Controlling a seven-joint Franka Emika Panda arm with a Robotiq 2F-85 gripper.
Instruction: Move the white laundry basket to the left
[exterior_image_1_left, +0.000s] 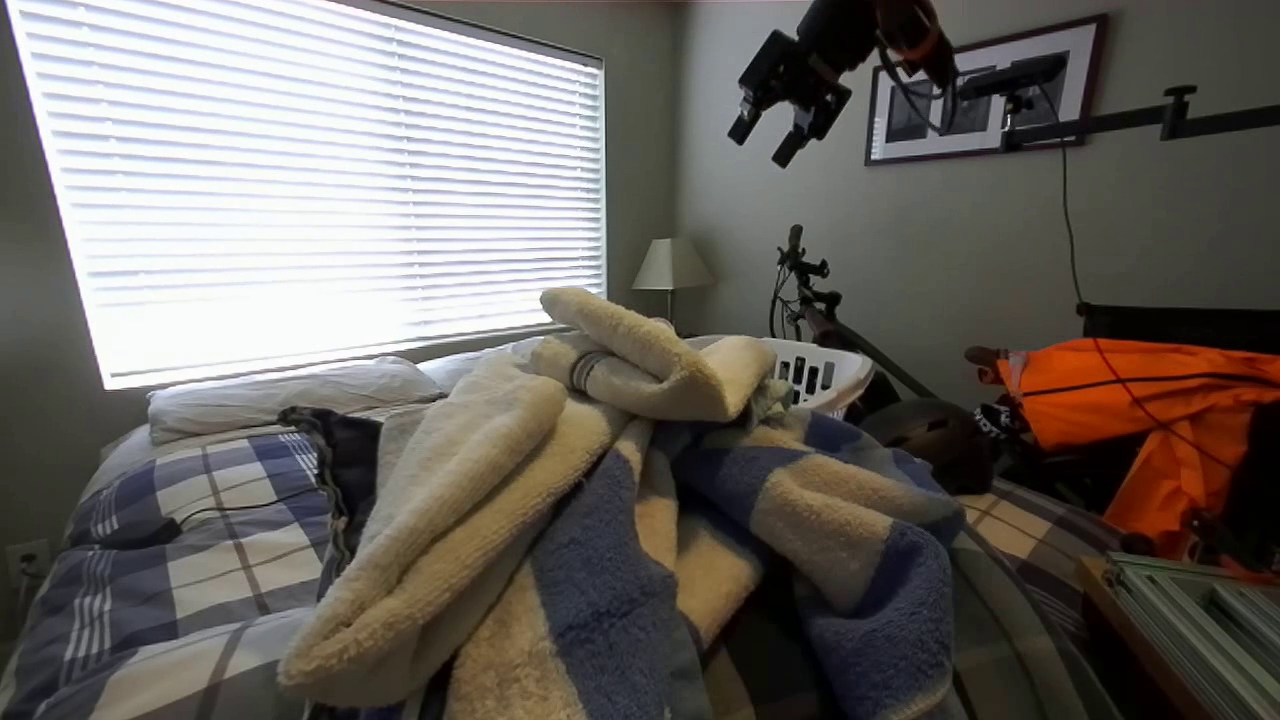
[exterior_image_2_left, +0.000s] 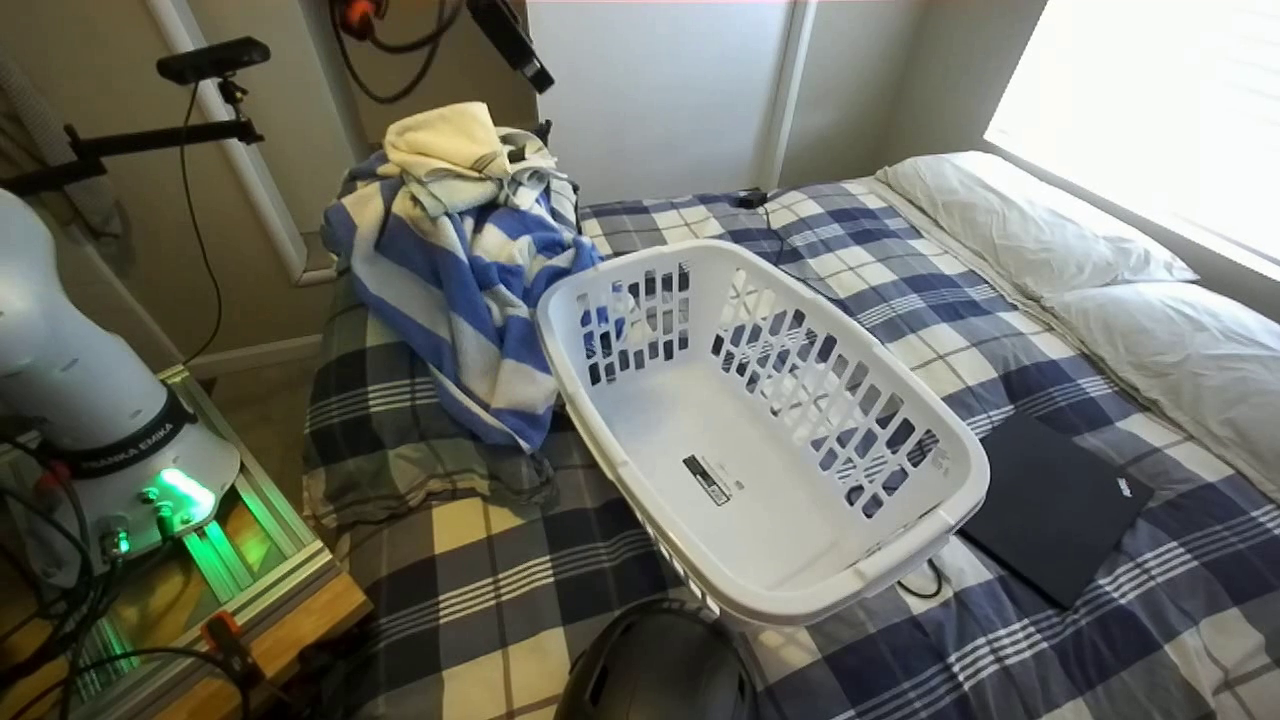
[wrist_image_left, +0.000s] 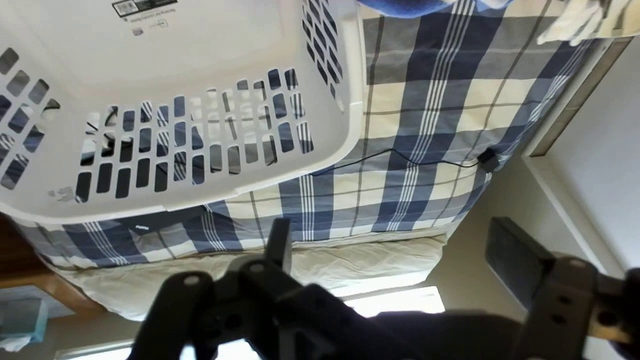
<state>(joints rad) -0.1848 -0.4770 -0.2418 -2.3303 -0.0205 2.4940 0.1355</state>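
- In an exterior view, the gripper (exterior_image_1_left: 763, 143) hangs well above the plaid bed (exterior_image_1_left: 190, 560), its jaws spread with nothing between them. Only part of the white laundry basket (exterior_image_1_left: 848, 364) shows, behind the heaped blanket (exterior_image_1_left: 595, 550).
- In an exterior view, the basket stands on the bed just beside that blanket, mouth up; its long axis runs upper left to lower right, with a dark laptop (exterior_image_2_left: 1060, 505) by its right corner.
- In the wrist view, the jaws gape, clear of the rim (wrist_image_left: 200, 194); the long side slants slightly up rightward. The step in hand looks like the approach; the next move probably calls for coming down with 1 jaw either side of the rim, before any shift left.
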